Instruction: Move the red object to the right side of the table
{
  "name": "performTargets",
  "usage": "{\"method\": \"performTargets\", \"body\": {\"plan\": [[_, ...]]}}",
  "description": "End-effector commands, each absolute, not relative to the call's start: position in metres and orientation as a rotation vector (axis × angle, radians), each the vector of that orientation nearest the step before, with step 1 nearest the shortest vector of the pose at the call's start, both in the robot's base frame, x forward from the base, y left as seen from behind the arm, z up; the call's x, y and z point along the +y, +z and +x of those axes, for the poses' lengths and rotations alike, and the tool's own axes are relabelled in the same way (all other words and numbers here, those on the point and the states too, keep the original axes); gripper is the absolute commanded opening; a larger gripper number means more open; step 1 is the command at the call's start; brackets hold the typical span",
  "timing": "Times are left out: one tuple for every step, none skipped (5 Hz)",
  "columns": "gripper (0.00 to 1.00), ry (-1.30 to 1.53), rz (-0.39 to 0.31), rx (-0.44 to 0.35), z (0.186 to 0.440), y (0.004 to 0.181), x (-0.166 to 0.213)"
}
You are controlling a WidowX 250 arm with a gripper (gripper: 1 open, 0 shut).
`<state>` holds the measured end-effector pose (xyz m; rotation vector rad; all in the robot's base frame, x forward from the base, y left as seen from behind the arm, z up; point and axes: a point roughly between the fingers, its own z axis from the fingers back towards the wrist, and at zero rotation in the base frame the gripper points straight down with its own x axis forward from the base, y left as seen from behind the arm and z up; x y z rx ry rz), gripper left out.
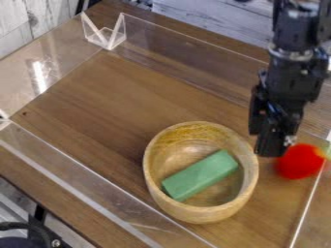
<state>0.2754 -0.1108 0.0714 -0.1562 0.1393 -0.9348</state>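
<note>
Centrally on the right side, a black robot arm is seen reaching down, its dark gripper (270,145) pointed almost straight at the worktop (142,97). Nothing is held between the jaws, though how far apart they stand cannot be told, since the fingers merge into one dark shape. The gripper's lower end is placed between two things: the rim of a bowl to its left and the red object (303,161) to its right.

The red object, a small round bright red toy fruit with a hint of green at its upper right edge, is seen lying on the worktop just beside the gripper, close to the right-hand acrylic wall (whether the two touch cannot be made out).

A round light wooden bowl (168,145) is set on the worktop to the lower left of the gripper, and a green rectangular block (200,175) is laid inside it at a slant.

Brown wood grain is shown across the worktop, which is bordered by low clear acrylic walls (77,189).
</note>
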Motion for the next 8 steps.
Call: {"method": "performTargets", "body": {"plan": [[1.00,-0.968,-0.129,0.095,0.283,0.074,-0.118],[1.00,-0.978,-0.104,0.108,0.287,0.073,-0.122],[1.00,-0.945,-0.098,0.101,0.287,0.057,-0.120],[1.00,-0.906,-0.088,0.098,0.287,0.044,-0.118],[1.00,-0.903,-0.070,0.103,0.291,0.041,-0.122],[1.00,-0.889,-0.068,0.109,0.295,0.037,-0.126],[1.00,-0.885,-0.063,0.110,0.287,0.046,-0.123],[1.00,-0.855,-0.063,0.112,0.280,0.052,-0.123]]}}
